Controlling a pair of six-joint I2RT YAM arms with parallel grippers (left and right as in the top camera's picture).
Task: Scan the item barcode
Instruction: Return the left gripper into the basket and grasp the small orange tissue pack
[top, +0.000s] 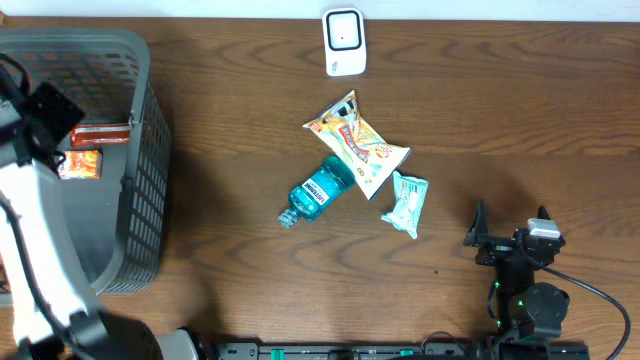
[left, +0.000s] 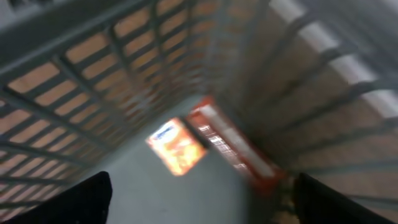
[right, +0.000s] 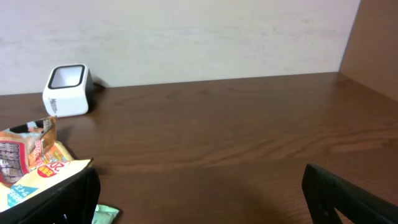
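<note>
The left tool is released: in its wrist view the two dark fingers sit at the lower corners of the frame, wide apart, with nothing between them. It hangs above the grey basket at the far left of the overhead frame. The blurred wrist picture looks down past the lattice walls to the basket floor. An orange packet lies there near the frame's centre, and a red box lies just to its right, touching or nearly touching it; the blur hides which. The right tool is also released and empty, its fingers spread to the lower corners of its own view. In the overhead frame it sits low on the right, well above the brown tabletop. The loose items lie near the centre of the overhead frame. A small pale-teal packet lies closest to the right tool, up and to its left. A yellow-and-orange snack bag lies diagonally above that packet. A blue bottle lies on its side with its cap toward the lower left and its base against the bag's lower edge. The white scanner stands alone at the top centre by the tabletop's far edge, well apart from both tools, and shows at the upper left of the right wrist view.
</note>
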